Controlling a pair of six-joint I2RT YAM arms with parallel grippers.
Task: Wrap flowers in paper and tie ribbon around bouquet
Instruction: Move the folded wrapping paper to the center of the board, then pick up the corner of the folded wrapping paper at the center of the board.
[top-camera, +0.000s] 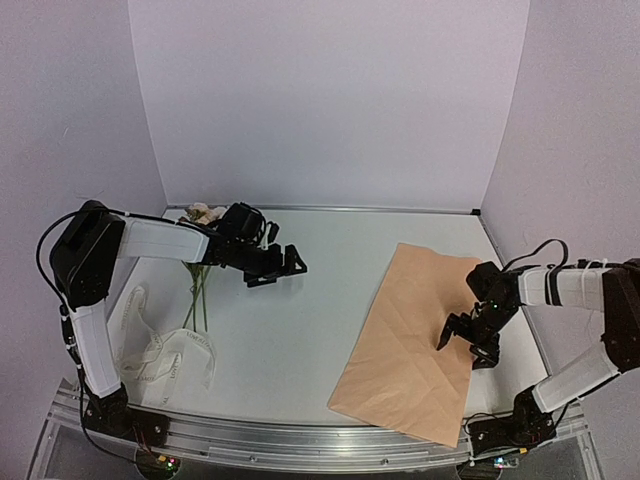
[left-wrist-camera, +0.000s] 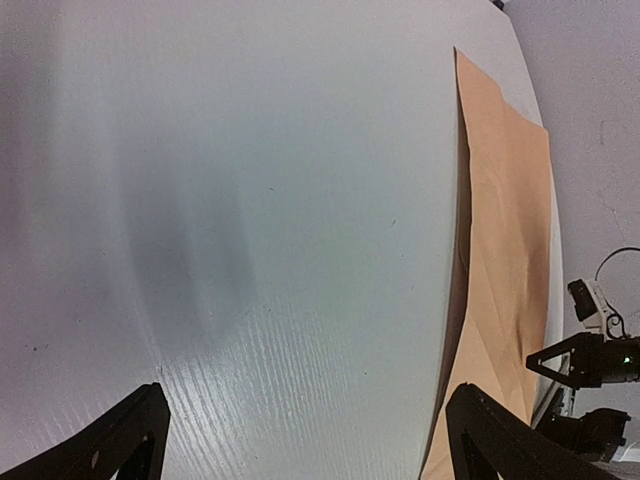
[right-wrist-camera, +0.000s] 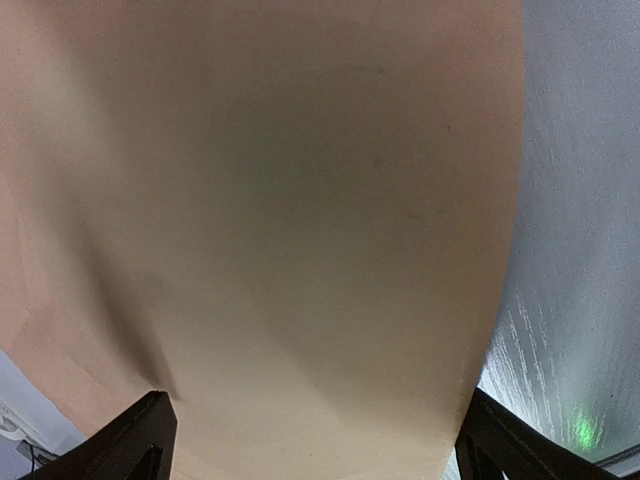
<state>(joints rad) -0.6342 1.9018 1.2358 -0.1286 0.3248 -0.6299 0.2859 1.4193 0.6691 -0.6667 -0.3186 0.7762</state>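
The flowers (top-camera: 204, 213) lie at the far left of the table, their thin green stems (top-camera: 198, 295) pointing toward me. The cream ribbon (top-camera: 165, 352) lies in loose loops in front of them. The tan paper (top-camera: 415, 335) lies flat on the right, and its edge shows in the left wrist view (left-wrist-camera: 505, 250). My left gripper (top-camera: 279, 268) (left-wrist-camera: 315, 445) hangs open over bare table, to the right of the flowers. My right gripper (top-camera: 466, 345) (right-wrist-camera: 315, 450) stands open just above the paper (right-wrist-camera: 300, 200), near its right edge, holding nothing. No wrapped bouquet is in view.
White walls enclose the table on three sides. A metal rail (top-camera: 300, 435) runs along the near edge between the arm bases. White tabletop (top-camera: 300, 330) separates the flowers from the paper. My right gripper (left-wrist-camera: 590, 360) shows at the far right of the left wrist view.
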